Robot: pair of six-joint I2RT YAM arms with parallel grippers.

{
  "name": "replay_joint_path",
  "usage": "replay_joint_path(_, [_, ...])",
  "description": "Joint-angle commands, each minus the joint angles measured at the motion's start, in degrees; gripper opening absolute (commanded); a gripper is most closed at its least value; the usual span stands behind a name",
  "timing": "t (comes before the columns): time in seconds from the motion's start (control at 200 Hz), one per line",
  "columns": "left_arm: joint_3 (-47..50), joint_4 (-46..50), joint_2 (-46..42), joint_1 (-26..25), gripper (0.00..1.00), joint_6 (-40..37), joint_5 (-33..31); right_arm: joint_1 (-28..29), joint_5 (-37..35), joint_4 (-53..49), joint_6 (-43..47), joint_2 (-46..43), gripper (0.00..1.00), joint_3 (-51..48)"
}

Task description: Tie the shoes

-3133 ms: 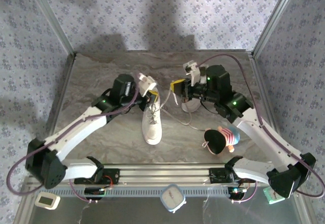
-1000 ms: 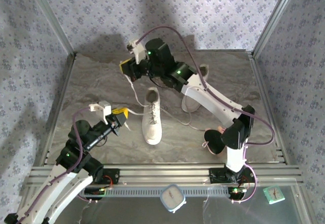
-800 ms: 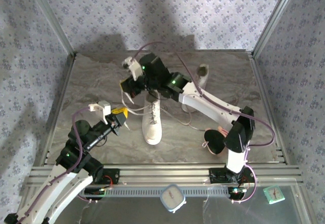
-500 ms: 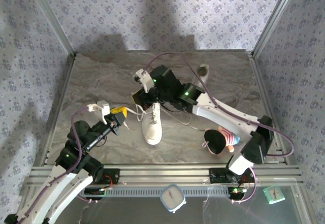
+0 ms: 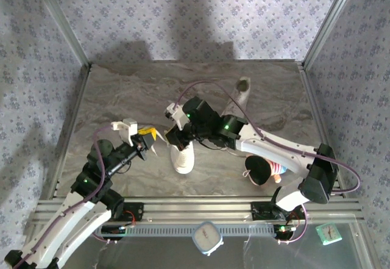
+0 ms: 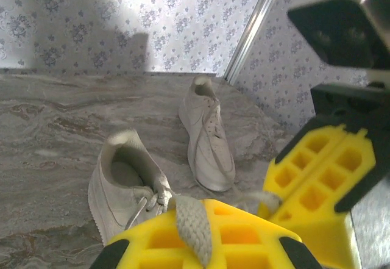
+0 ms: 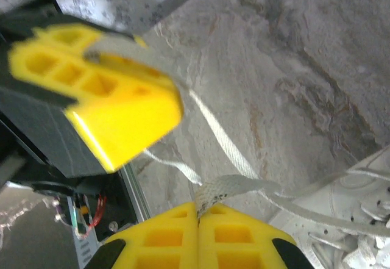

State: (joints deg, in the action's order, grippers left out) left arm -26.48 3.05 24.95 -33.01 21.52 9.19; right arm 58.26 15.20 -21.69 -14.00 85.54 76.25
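Right claw [image 5: 172, 136] has swung back from the far-left of the near shoe [image 5: 183, 154] and now sits just left of that shoe's lacing, close beside the left claw [image 5: 146, 139], which has held its spot left of the near shoe. Both are clenched: the left claw pinches a lace [image 6: 194, 235] between its yellow pads, and the right claw pinches the other lace [image 7: 234, 186], which runs back toward the near shoe's eyelets. Judgement: with both ends now brought to the same side of the near shoe, a cross or loop is being formed, but no knot is visible, so the tying is early. Near shoe sits mid-desk [image 5: 122, 92], toe toward the arm bases. Count: two white shoes, the far shoe [image 5: 236, 98] lying beyond-right of the near shoe with nothing on it; two laces gripped, one per claw; two claws; one plush toy [image 5: 263, 168] to the near shoe's right.
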Motion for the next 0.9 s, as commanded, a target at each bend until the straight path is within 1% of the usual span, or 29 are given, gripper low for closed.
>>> replay_joint_path(0.0, [-3.69,-1.20,0.91,-0.26,0.00,-1.85,0.40,0.62,-0.40,-0.88,1.34,-1.95,0.00,-2.29])
replay_joint_path(0.17, [-5.08,-1.97,2.70,-0.29,0.00,-2.29,0.57,0.64,-1.84,-0.43,1.37,-3.27,0.00,-5.33])
replay_joint_path(0.42, [-7.56,-3.04,5.56,-0.28,0.00,-2.71,1.13,0.58,0.73,1.53,1.88,-2.71,0.00,-7.43])
replay_joint_path(0.465, [-8.00,-3.43,6.17,-0.29,0.00,-2.84,1.47,0.60,0.27,1.35,2.33,-2.72,0.02,-7.43])
replay_joint_path(0.51, [-8.44,-3.87,6.87,-0.24,0.00,-2.89,1.91,0.58,-0.57,1.19,2.85,-2.99,0.07,-9.45])
replay_joint_path(0.575, [-9.17,-4.27,7.96,-0.36,0.00,-2.92,2.48,0.50,-2.14,1.19,3.84,-3.58,0.23,-10.01])
replay_joint_path(0.655, [-10.18,-4.37,9.31,-0.35,0.00,-3.22,3.00,0.30,-4.77,1.17,5.71,-4.72,0.36,-10.41])
replay_joint_path(0.8, [-11.29,-4.37,10.38,-0.46,0.00,-3.83,3.20,-0.64,-9.39,4.31,9.42,-7.56,0.43,-12.36])
replay_joint_path(0.849, [-11.48,-4.43,10.47,-0.43,0.00,-3.93,3.16,-1.07,-10.42,7.45,10.93,-8.82,0.50,-13.92])
replay_joint_path(0.894, [-11.66,-4.48,10.63,-0.39,0.00,-3.97,3.20,-1.27,-11.94,9.67,12.05,-9.47,0.59,-14.85])
